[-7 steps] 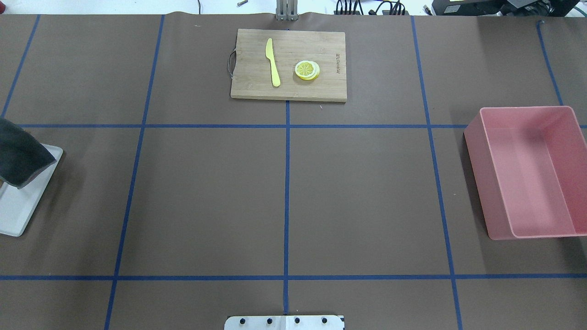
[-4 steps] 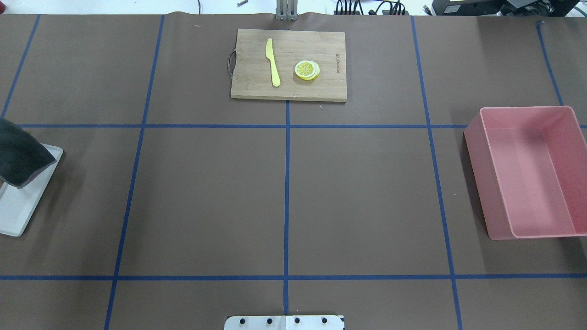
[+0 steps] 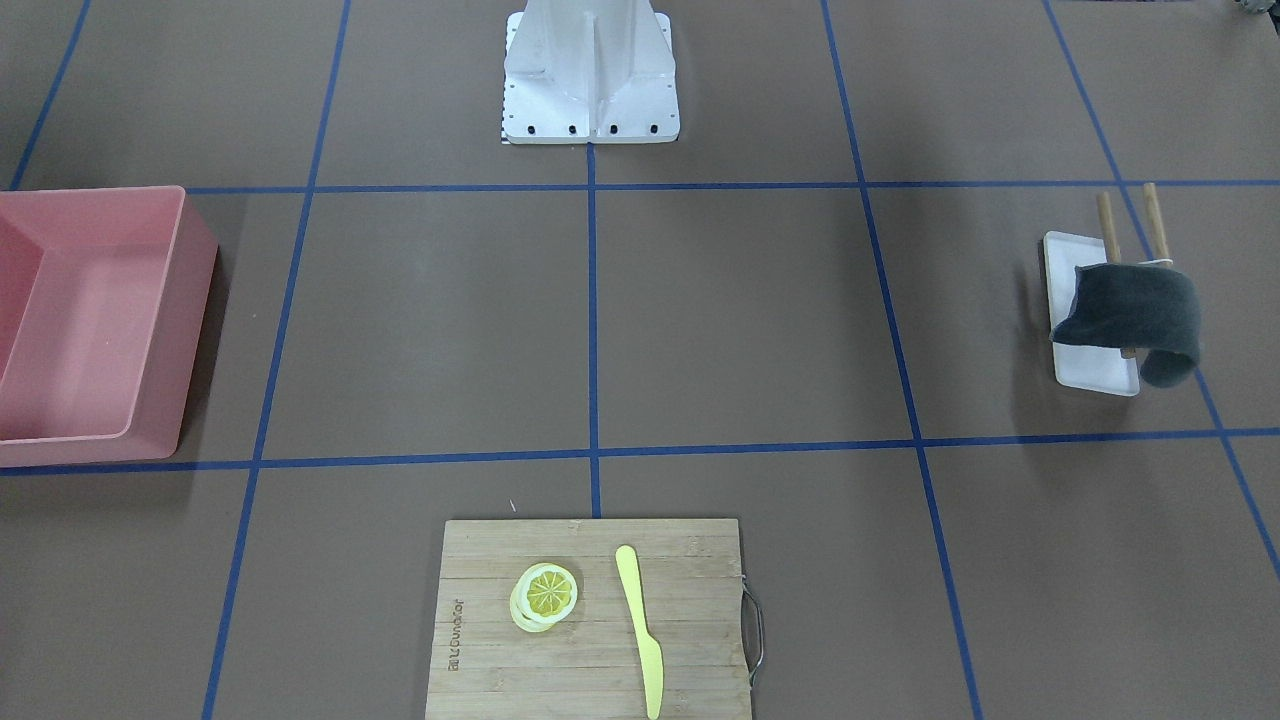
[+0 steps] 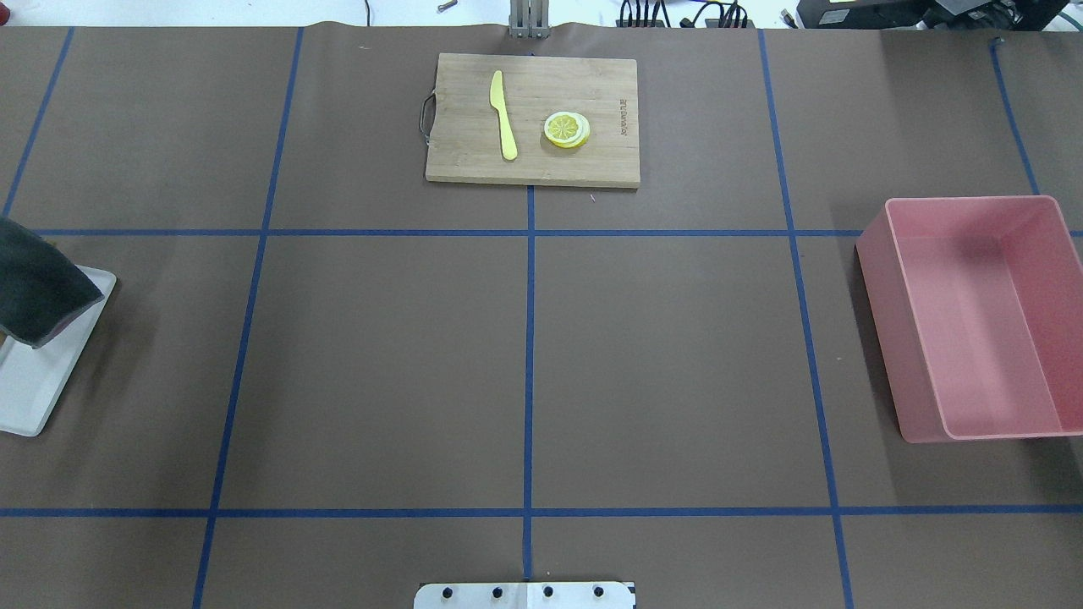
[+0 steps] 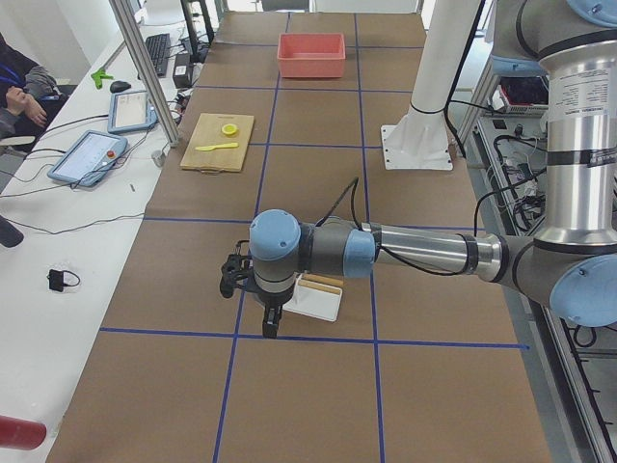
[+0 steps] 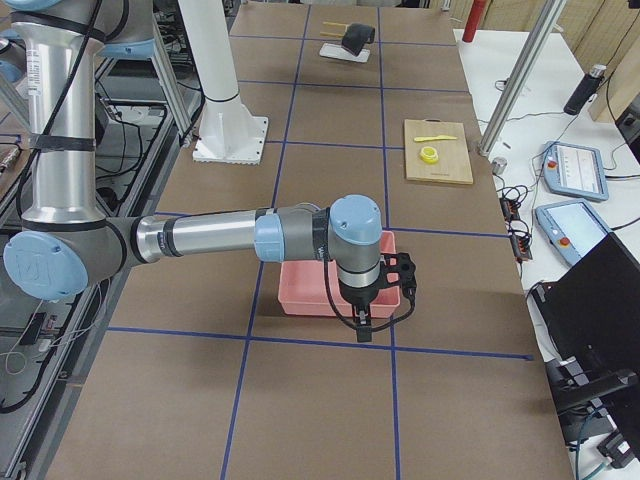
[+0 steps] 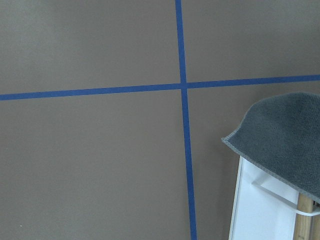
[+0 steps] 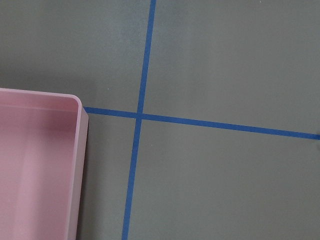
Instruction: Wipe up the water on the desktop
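The desktop (image 4: 381, 364) is a flat matte brown surface with a grid of blue tape lines; I see no water on it. A dark grey cloth (image 3: 1130, 310) hangs over a small rack with wooden posts on a white base (image 3: 1095, 372) at the table's left end. The cloth also shows in the overhead view (image 4: 34, 288) and the left wrist view (image 7: 285, 135). My left gripper (image 5: 271, 326) hangs beside the rack, pointing down. My right gripper (image 6: 362, 328) hangs at the pink bin's near edge. I cannot tell whether either is open or shut.
A bamboo cutting board (image 4: 533, 118) at the far middle carries a yellow knife (image 4: 503, 114) and a lemon slice (image 4: 566, 129). A pink bin (image 4: 973, 321) stands at the right end. The robot's white pedestal (image 3: 590, 70) stands at the near middle edge.
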Controlling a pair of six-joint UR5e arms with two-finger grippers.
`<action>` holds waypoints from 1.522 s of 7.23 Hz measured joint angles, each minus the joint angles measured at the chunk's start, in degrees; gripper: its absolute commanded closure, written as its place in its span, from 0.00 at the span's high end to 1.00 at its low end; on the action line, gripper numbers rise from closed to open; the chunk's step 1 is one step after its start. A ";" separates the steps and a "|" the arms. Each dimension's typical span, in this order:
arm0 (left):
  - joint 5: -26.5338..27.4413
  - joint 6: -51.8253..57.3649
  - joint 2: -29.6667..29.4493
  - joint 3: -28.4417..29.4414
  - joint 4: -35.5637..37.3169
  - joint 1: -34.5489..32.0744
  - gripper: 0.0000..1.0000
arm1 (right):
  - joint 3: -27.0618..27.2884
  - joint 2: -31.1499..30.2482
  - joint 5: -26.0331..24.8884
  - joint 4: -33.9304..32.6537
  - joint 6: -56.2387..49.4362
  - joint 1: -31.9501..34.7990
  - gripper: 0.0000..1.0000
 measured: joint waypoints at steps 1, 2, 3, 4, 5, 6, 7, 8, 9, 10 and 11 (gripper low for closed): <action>-0.12 -0.16 -0.80 -0.11 -0.03 0.01 0.99 | -0.30 0.36 0.11 0.07 0.63 -0.01 1.00; -0.21 -0.07 -1.23 -0.23 -0.40 0.02 0.99 | -0.77 0.58 0.08 0.13 1.28 -0.02 1.00; -0.22 0.00 -1.50 -0.09 -2.50 0.03 0.99 | -1.02 0.56 0.07 0.19 1.20 -0.01 1.00; -0.14 -0.08 -1.70 0.87 -7.08 0.03 0.99 | -1.00 0.43 0.26 0.18 0.96 0.00 1.00; -0.13 -0.11 -1.98 3.05 -12.52 0.04 0.99 | -0.98 0.30 0.48 0.17 0.87 0.01 1.00; -0.21 -0.03 -2.25 5.36 -17.64 0.06 0.99 | -1.03 0.22 0.53 0.23 0.73 0.01 1.00; -0.28 -0.05 -2.35 6.35 -20.56 0.07 0.99 | -1.11 0.12 0.46 0.26 0.65 0.01 1.00; -0.31 -0.33 -2.83 6.45 -22.04 0.18 0.99 | -1.14 0.05 0.34 0.27 0.61 0.01 1.00; -0.30 -0.45 -3.42 6.38 -22.94 0.40 0.99 | -1.24 0.02 0.25 0.27 0.59 0.00 1.00; -0.27 -0.57 -3.85 6.39 -23.65 1.41 0.99 | -1.46 -0.05 0.25 0.24 0.66 -0.01 1.00; -0.22 -2.12 -4.22 6.45 -24.12 3.34 0.99 | -1.82 -0.12 0.31 0.19 0.80 -0.03 1.00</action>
